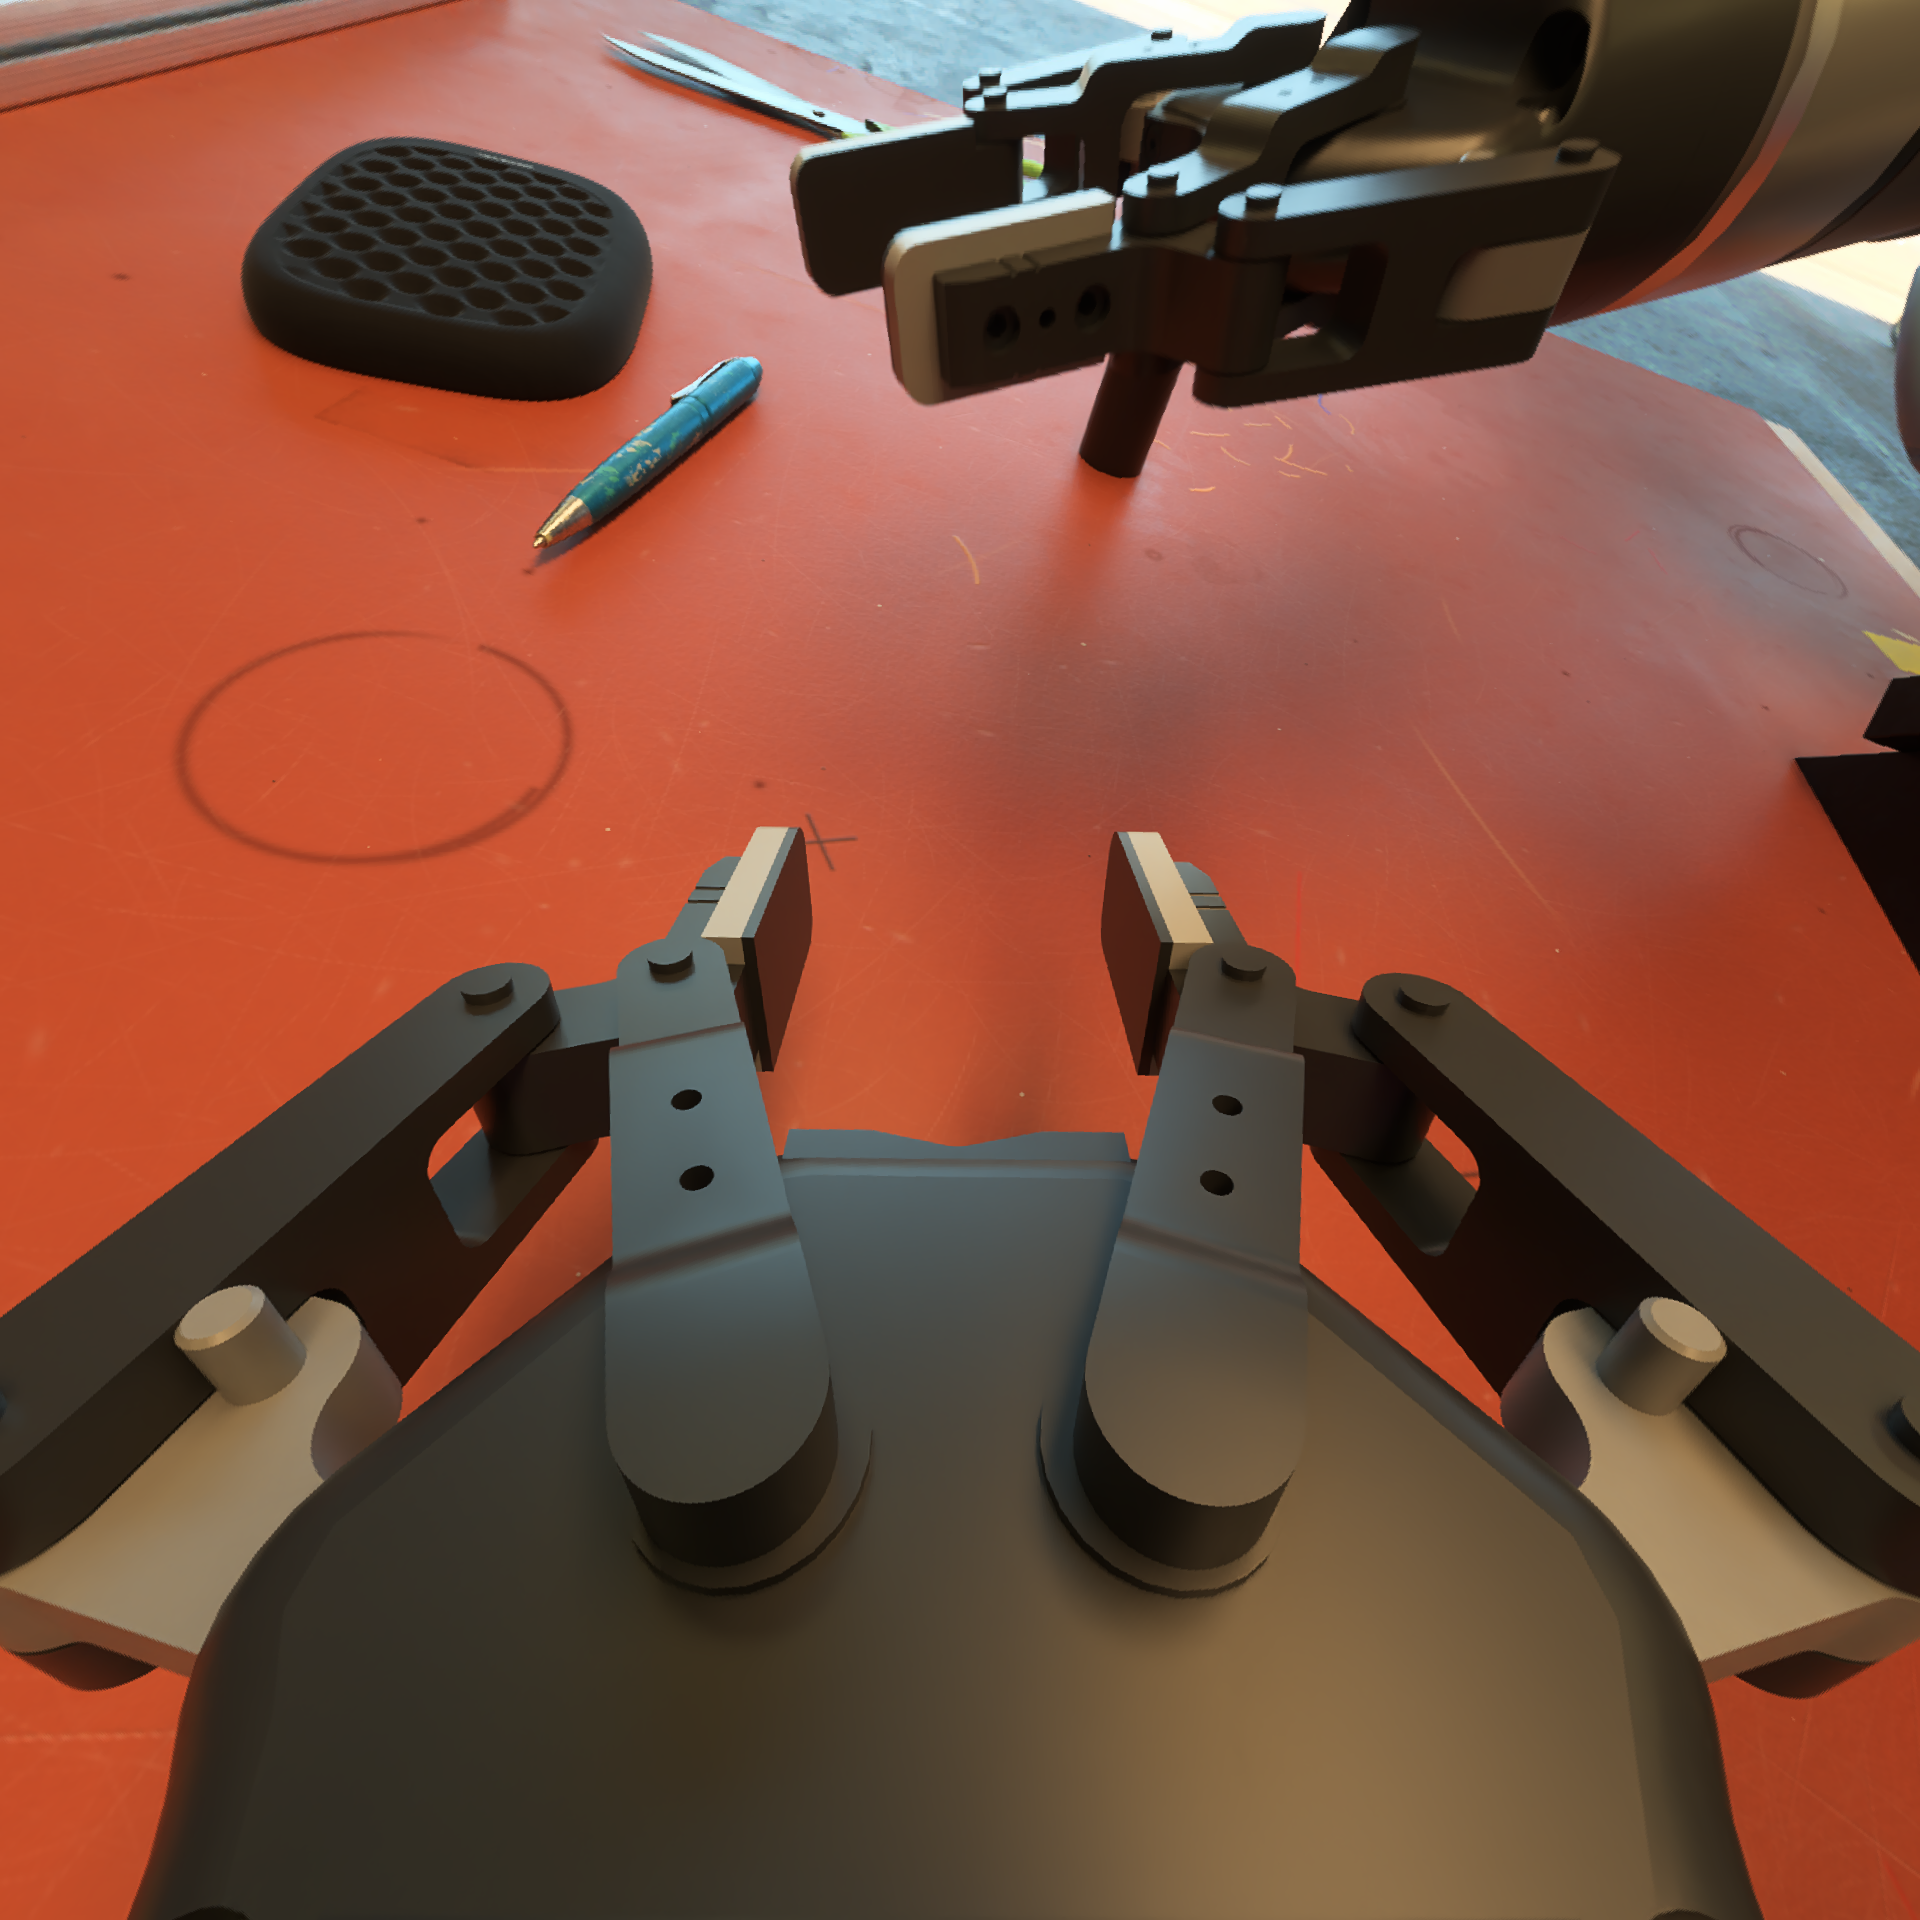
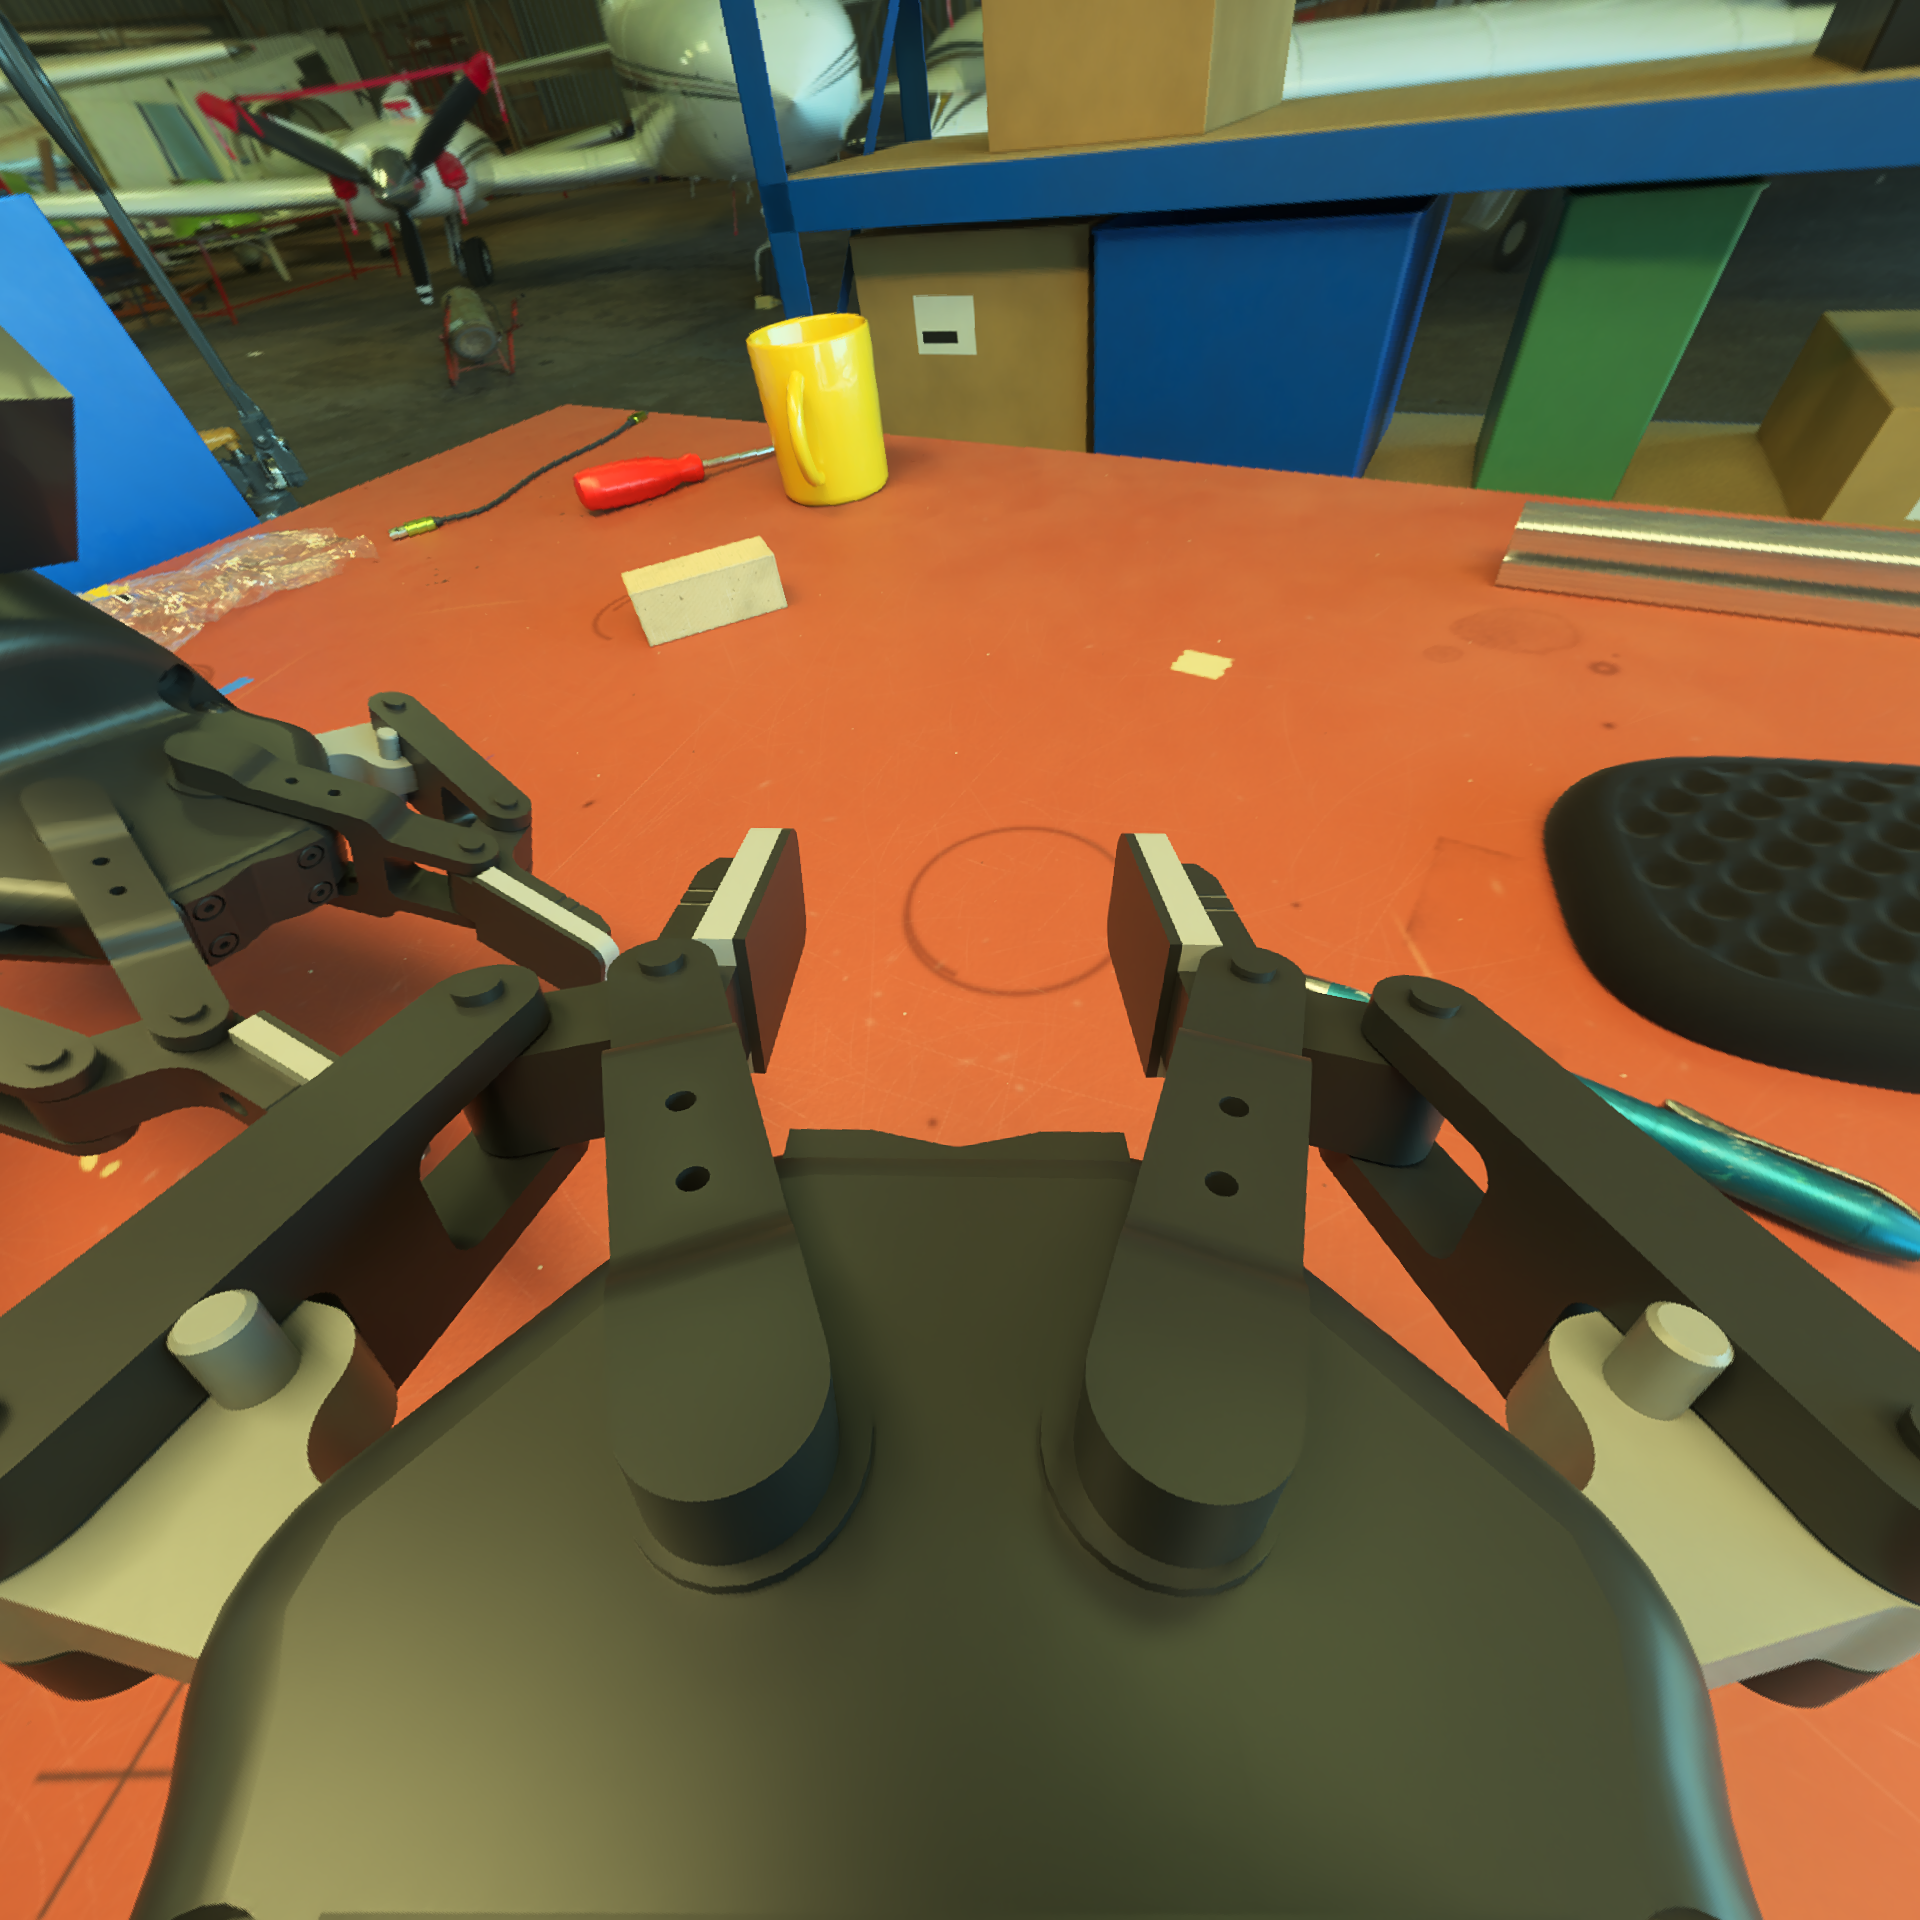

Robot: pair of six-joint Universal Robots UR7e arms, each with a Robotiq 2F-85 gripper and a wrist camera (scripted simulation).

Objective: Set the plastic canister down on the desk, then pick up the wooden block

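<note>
A small dark cylindrical canister (image 1: 1124, 421) stands slightly tilted on the orange desk (image 1: 1039, 675). Its top is hidden behind my right gripper (image 1: 864, 260), which hovers over it with its fingers apart. The canister does not show in the right wrist view, where my right gripper (image 2: 956, 935) is open and empty with a drawn circle on the desk beyond its fingers. The pale wooden block (image 2: 704, 589) lies farther off on the desk, near a yellow mug. My left gripper (image 1: 956, 935) is open and empty over bare desk. It also shows at the left of the right wrist view (image 2: 416, 982).
A black honeycomb pad (image 1: 447, 265) (image 2: 1756, 914) and a blue pen (image 1: 655, 447) (image 2: 1766, 1174) lie near the grippers. Scissors (image 1: 727, 83) lie at the far edge. A yellow mug (image 2: 821, 410), red screwdriver (image 2: 644, 480), metal bar (image 2: 1714, 566) and plastic bag (image 2: 229, 571) lie beyond the block.
</note>
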